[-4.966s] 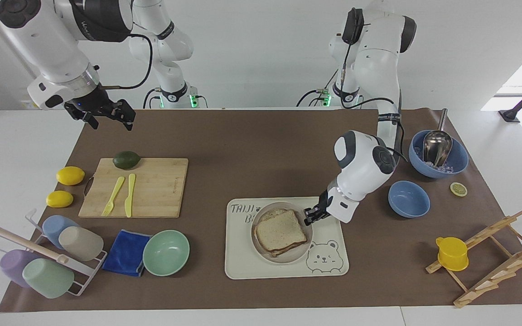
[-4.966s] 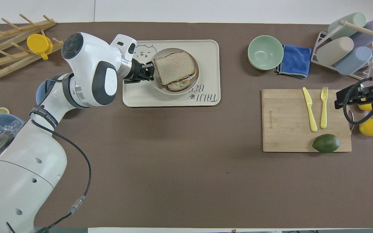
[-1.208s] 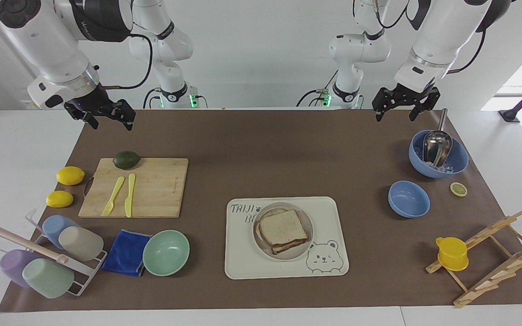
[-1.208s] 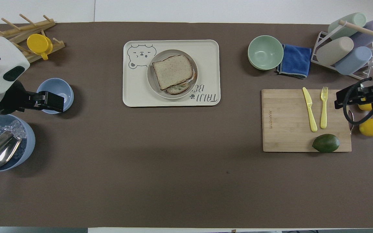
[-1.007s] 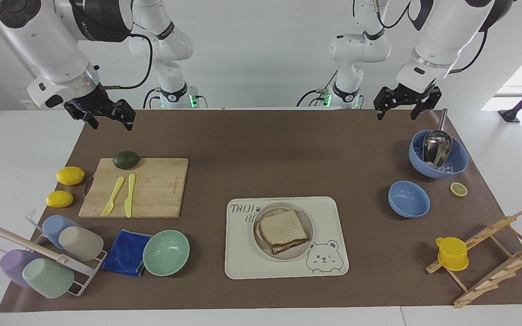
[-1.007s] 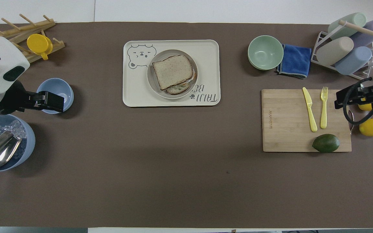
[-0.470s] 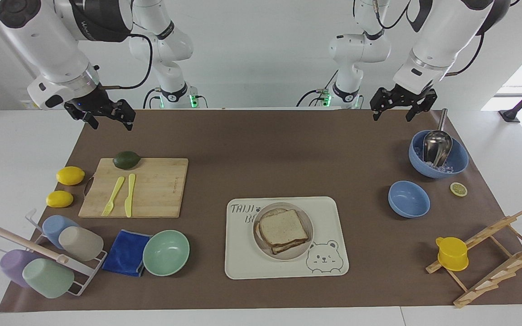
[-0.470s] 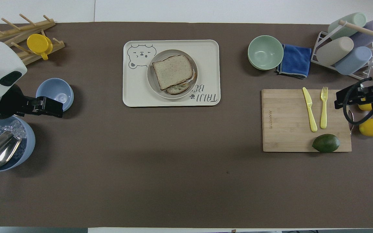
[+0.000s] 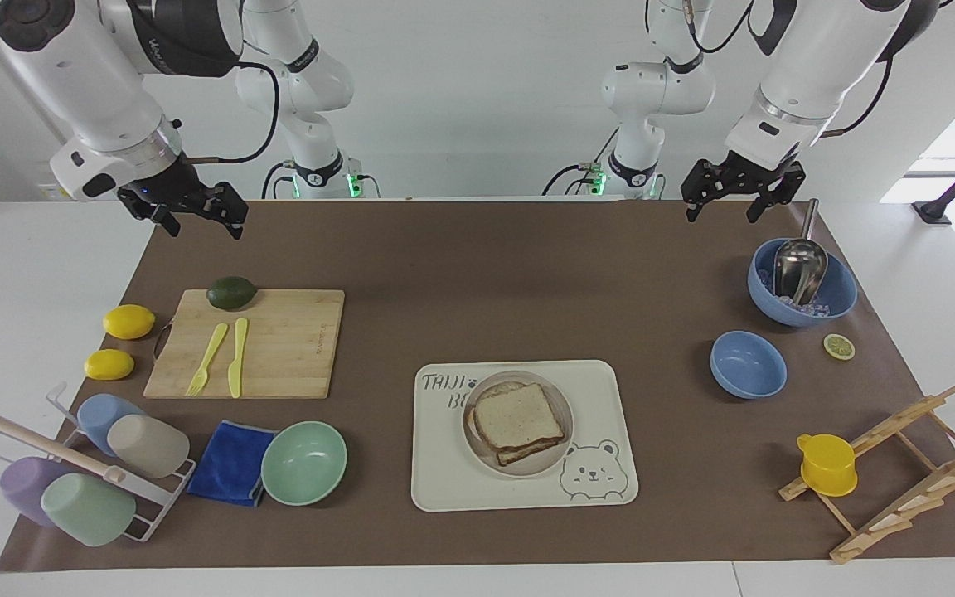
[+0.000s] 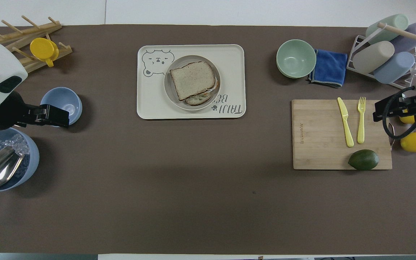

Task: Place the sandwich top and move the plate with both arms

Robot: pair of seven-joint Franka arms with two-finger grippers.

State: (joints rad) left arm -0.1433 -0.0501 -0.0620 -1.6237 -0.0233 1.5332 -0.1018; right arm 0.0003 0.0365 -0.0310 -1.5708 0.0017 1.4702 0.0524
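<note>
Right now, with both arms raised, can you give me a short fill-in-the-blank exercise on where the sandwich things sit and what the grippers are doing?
1. The sandwich top lies on another slice of ____.
2. The plate stands on the cream ____ with the bear drawing.
3. The left gripper hangs open in the air and holds ____.
4. The right gripper is open, up in the air at the end of the table where the ____ board lies.

Missing words: bread; tray; nothing; cutting
</note>
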